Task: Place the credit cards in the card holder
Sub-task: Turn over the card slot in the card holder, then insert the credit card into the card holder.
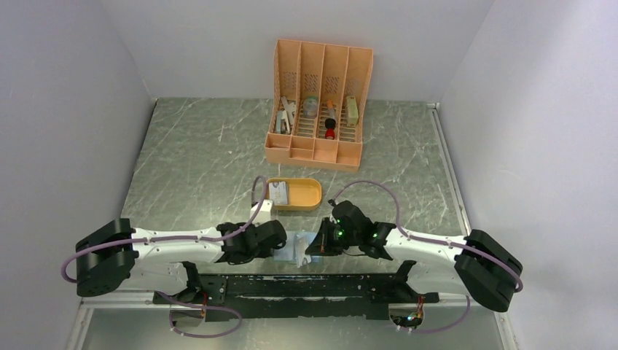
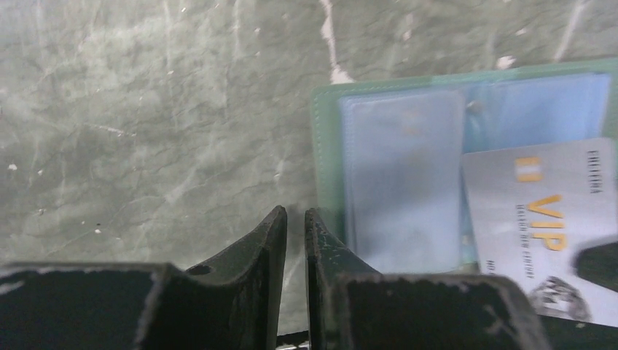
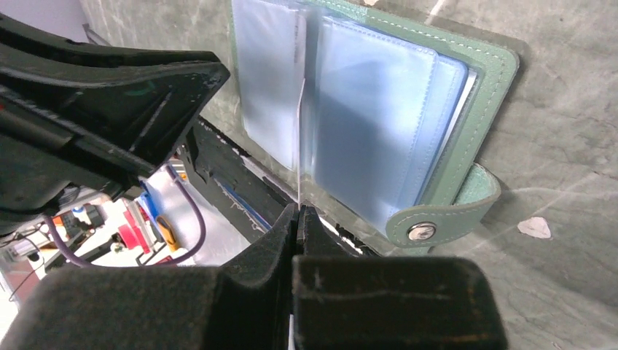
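At the near edge's centre, right gripper [image 3: 299, 213] pinches VIP credit card [image 2: 539, 211] edge-on above the open card holder [image 3: 484, 102] pockets; left gripper [image 2: 295, 222], fingers narrow and empty, sits just beside the holder.

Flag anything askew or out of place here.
The VIP credit card lies slightly crooked over the open card holder, apparently outside any pocket, its edge pinched by the right gripper. Nothing looks spilled or damaged.

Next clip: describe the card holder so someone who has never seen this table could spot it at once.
On the marble table, look at the near edge, nearer the arms than the orange oval tray. Between the left claw and right claw lies the card holder, opened flat. It is the only grey-green wallet, with clear plastic pockets and a snap tab.
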